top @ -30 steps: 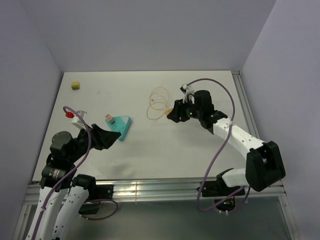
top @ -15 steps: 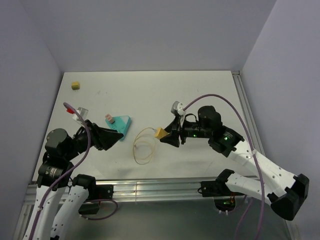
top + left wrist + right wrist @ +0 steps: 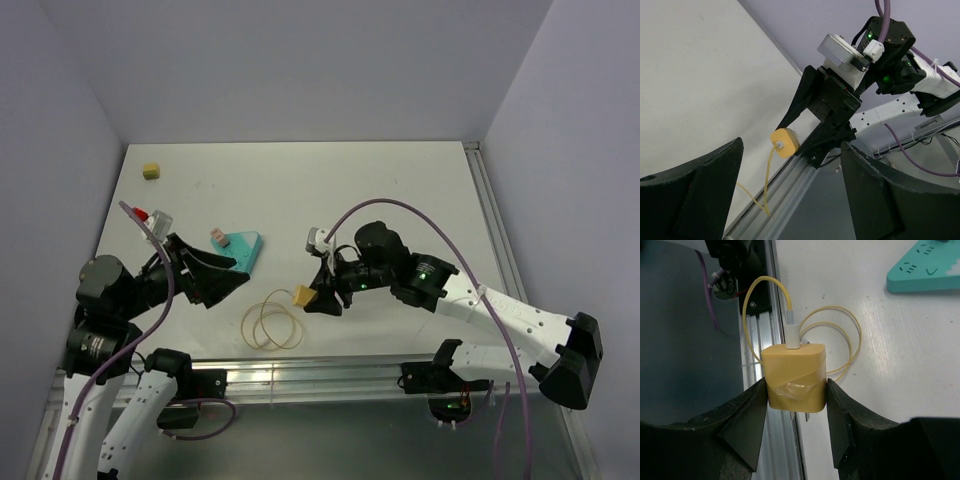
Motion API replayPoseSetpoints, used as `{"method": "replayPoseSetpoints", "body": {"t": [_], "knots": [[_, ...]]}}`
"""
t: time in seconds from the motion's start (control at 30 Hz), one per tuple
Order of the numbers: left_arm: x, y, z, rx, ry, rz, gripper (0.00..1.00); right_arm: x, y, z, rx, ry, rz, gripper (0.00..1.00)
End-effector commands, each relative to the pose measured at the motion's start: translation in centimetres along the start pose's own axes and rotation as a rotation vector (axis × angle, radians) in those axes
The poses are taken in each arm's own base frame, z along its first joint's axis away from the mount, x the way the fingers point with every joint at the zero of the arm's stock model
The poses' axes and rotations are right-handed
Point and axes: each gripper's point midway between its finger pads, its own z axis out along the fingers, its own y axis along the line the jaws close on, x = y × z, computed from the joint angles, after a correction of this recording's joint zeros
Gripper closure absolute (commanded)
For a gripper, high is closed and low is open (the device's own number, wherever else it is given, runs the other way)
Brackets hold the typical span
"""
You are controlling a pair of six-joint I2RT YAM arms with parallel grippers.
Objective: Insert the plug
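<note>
From my station I see the right end effector [image 3: 316, 296] clenched on the small yellow blocky plug [image 3: 300, 295]. Its two black fingers [image 3: 747, 425] press against the plug's opposite sides, and the wrist view leaves no gap on either side. The plug hangs over the white counter [image 3: 400, 190] toward its near edge, a little left of that edge's midpoint and short of the aluminium rail [image 3: 330, 378] that runs along it. A thin pale-yellow cable [image 3: 792, 330] leaves the plug's outward face. It curls into a few loose loops that hang in the air, on the left side of the plug.

The left end effector [image 3: 230, 272] is released, with its fingers [image 3: 695, 185] spread wide and nothing between them. It hovers over the near-left part of the counter and points toward the middle. In its own wrist camera the plug and the right end effector show in the gap between its fingers, well apart from them.

A teal wedge-shaped block [image 3: 243, 248] lies flat on the counter toward the left edge, just beyond the left end effector's fingertips and apart from the plug. A small pinkish piece [image 3: 215, 236] sits at the block's left corner (I can't make out from the overhead view what it is). A small yellow cube [image 3: 151, 171] rests alone near the far-left corner.
</note>
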Motion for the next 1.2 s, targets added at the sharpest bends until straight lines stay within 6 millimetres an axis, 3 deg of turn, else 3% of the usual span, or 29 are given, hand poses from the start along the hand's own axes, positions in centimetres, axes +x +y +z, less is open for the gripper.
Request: {"method": "replayPoseSetpoints", "body": {"t": [0.0, 0.13, 0.3, 0.63, 1.17], "knots": [[1.2, -0.2, 0.5, 0.053, 0.071, -0.06, 0.15, -2.9, 0.2, 0.2, 0.008, -0.063, -0.068, 1.0], [2.3, 0.5, 1.4, 0.094, 0.105, -0.138, 0.17, -3.0, -0.1, 0.6, 0.013, -0.056, -0.086, 1.0], [4.0, 3.3, 2.7, 0.05, 0.16, -0.197, 0.2, -4.3, -0.4, 1.0, 0.012, -0.058, -0.137, 1.0], [5.2, 4.6, 4.1, 0.041, 0.193, -0.244, 0.25, -5.7, -1.1, 2.5, -0.006, -0.047, -0.172, 1.0], [8.0, 4.6, 6.7, 0.044, 0.295, -0.306, 0.31, -5.8, -1.4, 4.1, -0.038, -0.026, -0.163, 1.0]]}}
